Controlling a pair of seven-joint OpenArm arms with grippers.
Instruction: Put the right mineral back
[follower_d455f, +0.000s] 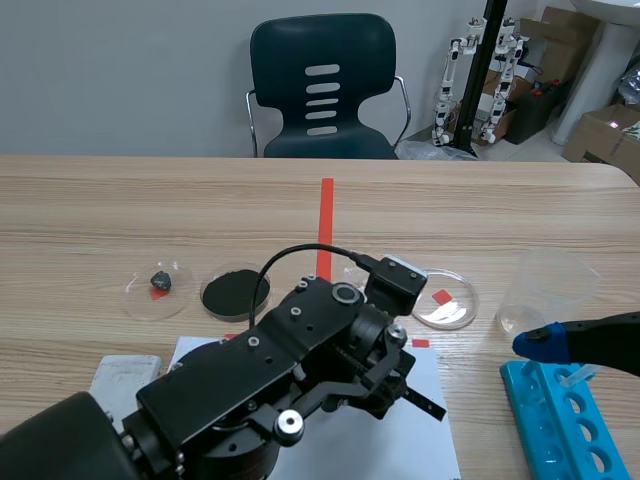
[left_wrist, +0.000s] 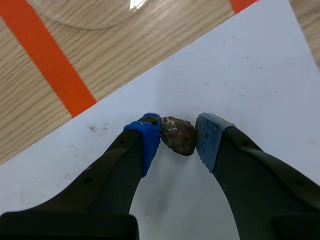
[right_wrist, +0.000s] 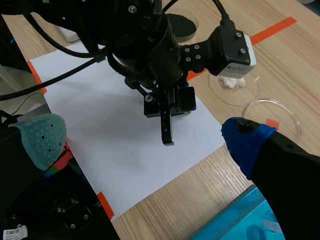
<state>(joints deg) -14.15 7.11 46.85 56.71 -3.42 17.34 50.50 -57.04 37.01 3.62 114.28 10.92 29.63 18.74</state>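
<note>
Paper edge: the white sheet (left_wrist: 250, 75) stops a little ahead of the left gripper's fingers. Beyond it I see bare wooden table (left_wrist: 150, 45), an orange tape line and the rim of a clear dish.
Room round the fingers: plain paper lies on both outer sides of the left gripper's fingers and ahead of them, with nothing else close by.
Left arm (follower_d455f: 250, 390): it comes in low from the left and reaches past the middle. Its wrist is bent down over the sheet, and a black cable (follower_d455f: 275, 262) loops over it.
Left gripper (left_wrist: 178, 131): the two blue pads (left_wrist: 148, 137) press on a stone from either side, pinching it.
Stone (left_wrist: 179, 137): a small brown, rough lump sits between those pads, over the paper. I cannot tell whether it touches the sheet.
Right arm (follower_d455f: 610, 345): it lies low at the right side of the table.
Right gripper (right_wrist: 144, 135): its fingers are spread wide with nothing between them. The left arm's gripper hangs ahead of the gap.
Rack (follower_d455f: 560, 425): a blue tube rack sits just beside and under the right gripper's fingers.
Beaker (follower_d455f: 548, 285): a clear cup stands just beyond the right gripper's blue pad.
Dishes: ahead of the right gripper's fingers, one clear dish (right_wrist: 235, 102) holds white bits, and a second clear dish (right_wrist: 272, 117) sits next to it. Farther off, past the left arm, a third dish (follower_d455f: 207, 292) is filled with black powder, and a fourth (follower_d455f: 135, 300) holds a dark lump (follower_d455f: 159, 281).
</note>
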